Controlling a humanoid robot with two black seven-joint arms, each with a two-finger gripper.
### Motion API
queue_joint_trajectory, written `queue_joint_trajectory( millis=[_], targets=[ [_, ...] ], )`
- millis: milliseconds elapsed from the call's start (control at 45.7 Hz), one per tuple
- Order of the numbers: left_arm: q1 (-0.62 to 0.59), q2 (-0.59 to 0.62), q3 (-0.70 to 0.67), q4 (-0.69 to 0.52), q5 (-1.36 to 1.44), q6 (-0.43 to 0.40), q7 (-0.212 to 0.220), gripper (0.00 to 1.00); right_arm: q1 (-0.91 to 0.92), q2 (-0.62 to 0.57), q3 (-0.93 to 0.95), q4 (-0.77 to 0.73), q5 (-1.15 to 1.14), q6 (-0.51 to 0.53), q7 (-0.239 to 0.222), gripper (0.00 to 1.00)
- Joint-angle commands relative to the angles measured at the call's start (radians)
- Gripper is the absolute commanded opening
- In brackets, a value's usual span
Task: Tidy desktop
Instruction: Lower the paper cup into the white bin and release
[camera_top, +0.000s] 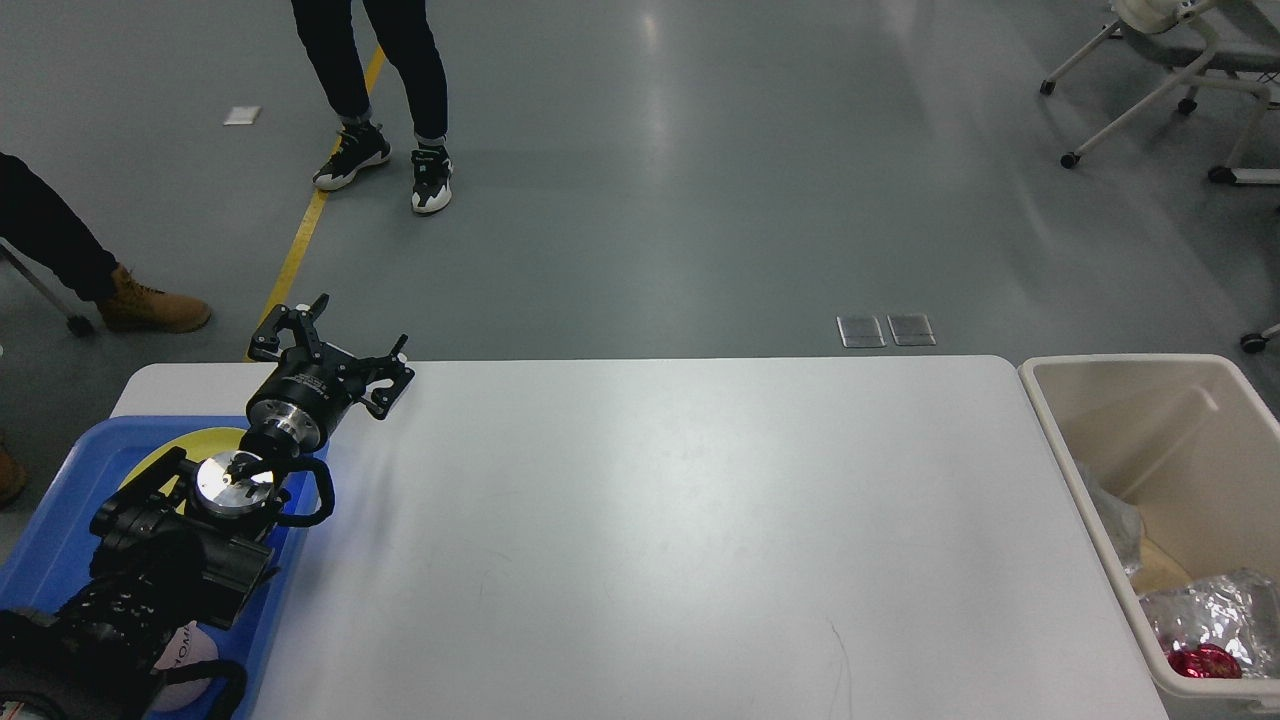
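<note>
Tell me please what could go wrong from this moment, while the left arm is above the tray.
1. The left end effector hangs open at the desktop's far-left edge; pulling back carelessly might catch the blue tray or the yellow plate under the arm.
2. A person's feet are on the floor beyond the desktop; a wide swing could come near.
3. The beige bin already holds foil.

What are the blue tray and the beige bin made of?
Both look like moulded plastic. The tray is glossy blue with a rounded, raised rim. The bin is matte beige with smooth thin walls and a rolled lip. Neither can be told for certain.
</note>
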Motion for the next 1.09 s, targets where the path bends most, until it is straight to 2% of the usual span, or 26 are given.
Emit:
queue_joint_trajectory(
  millis=[0, 197, 306, 591, 810, 941, 1029, 1073],
  targets=[
    [0.000, 0.000, 0.000, 0.000, 0.000, 0.000, 0.000, 0.96, -0.212, 0.020, 0.056, -0.026, 0.000, -0.224, 0.003, 0.00],
    [0.000, 0.000, 0.000, 0.000, 0.000, 0.000, 0.000, 0.96, -0.583, 0.141, 0.173, -0.069, 0.000, -0.590, 0.004, 0.00],
    [0.000, 0.000, 0.000, 0.000, 0.000, 0.000, 0.000, 0.96, -0.690, 0.198, 0.206, -0.098, -0.002, -0.709, 0.007, 0.00],
    [0.000, 0.000, 0.000, 0.000, 0.000, 0.000, 0.000, 0.96, -0.918, 0.310, 0.323, -0.245, -0.054, -0.761, 0.010, 0.00],
    [0.000, 0.000, 0.000, 0.000, 0.000, 0.000, 0.000, 0.96, -0.973, 0.333, 0.365, -0.272, -0.054, -0.772, 0.010, 0.00],
    [0.000, 0.000, 0.000, 0.000, 0.000, 0.000, 0.000, 0.96, -0.978, 0.336, 0.381, -0.273, -0.054, -0.775, 0.010, 0.24],
    [0.000, 0.000, 0.000, 0.000, 0.000, 0.000, 0.000, 0.96, -0.979, 0.336, 0.381, -0.275, -0.055, -0.778, 0.010, 0.51],
    [0.000, 0.000, 0.000, 0.000, 0.000, 0.000, 0.000, 0.96, -0.979, 0.335, 0.380, -0.278, -0.054, -0.778, 0.010, 0.60]
  ],
)
